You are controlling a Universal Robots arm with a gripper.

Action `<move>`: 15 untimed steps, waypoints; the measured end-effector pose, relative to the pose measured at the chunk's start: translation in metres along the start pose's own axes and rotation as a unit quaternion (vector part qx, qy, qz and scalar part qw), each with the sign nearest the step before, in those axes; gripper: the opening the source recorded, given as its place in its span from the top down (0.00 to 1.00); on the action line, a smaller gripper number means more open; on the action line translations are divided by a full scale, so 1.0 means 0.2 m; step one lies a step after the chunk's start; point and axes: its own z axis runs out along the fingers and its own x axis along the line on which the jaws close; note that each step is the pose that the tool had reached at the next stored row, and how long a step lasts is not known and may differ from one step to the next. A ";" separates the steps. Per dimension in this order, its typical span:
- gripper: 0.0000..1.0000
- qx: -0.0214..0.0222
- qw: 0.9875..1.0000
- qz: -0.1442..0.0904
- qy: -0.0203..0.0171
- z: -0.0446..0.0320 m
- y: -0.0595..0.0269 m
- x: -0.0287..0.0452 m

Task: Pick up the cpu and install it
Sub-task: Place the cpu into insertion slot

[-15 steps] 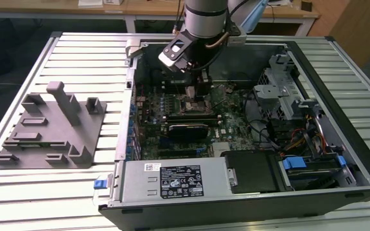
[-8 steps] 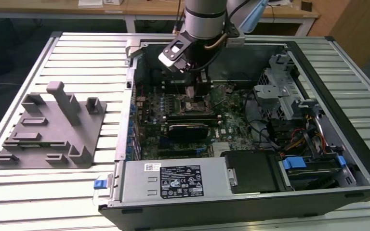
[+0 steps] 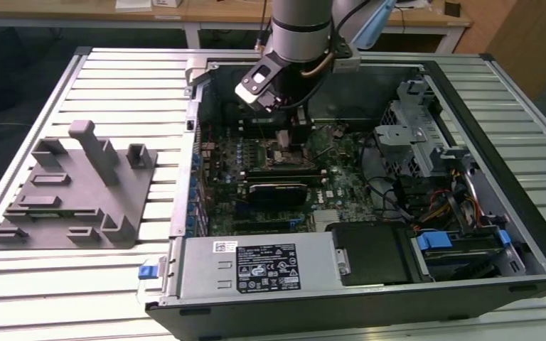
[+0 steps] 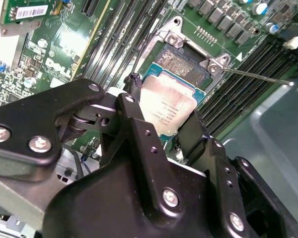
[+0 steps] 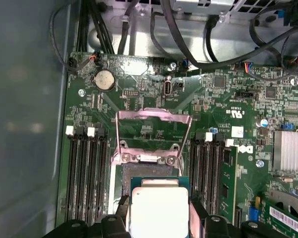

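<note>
While the fingers (image 4: pixel 136 124) clamp its two edges, cpu (image 4: pixel 171 106) between them, over the open socket (image 4: pixel 181 62).

Cpu (image 5: pixel 159 214) in hand (image 5: pixel 159 205), over socket (image 5: pixel 121 179)

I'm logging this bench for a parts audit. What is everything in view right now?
table: one, pale slatted metal, under the case
computer case: one, black, open, on the table
fixture: one, grey, on the table, at the exterior view's left of the case
metal box: one, grey, white label, inside the case
motherboard: one, green, inside the case
socket: one, grey, on the motherboard
load plate: one, silver, swung open at the socket
memory slots: two banks, black, flanking the socket
coin battery: one, silver, on the motherboard
cpu: one, silver-topped, over the socket
arm: one, grey, reaching into the case
hand: one, black, shut on the cpu
</note>
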 end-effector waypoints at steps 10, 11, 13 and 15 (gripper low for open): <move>0.45 -0.003 1.000 0.000 0.000 0.063 -0.003 0.002; 0.45 -0.003 1.000 0.000 0.000 0.067 -0.003 0.002; 0.45 -0.003 1.000 0.000 0.000 0.082 -0.003 0.003; 0.45 -0.003 1.000 0.000 0.000 0.093 -0.004 0.003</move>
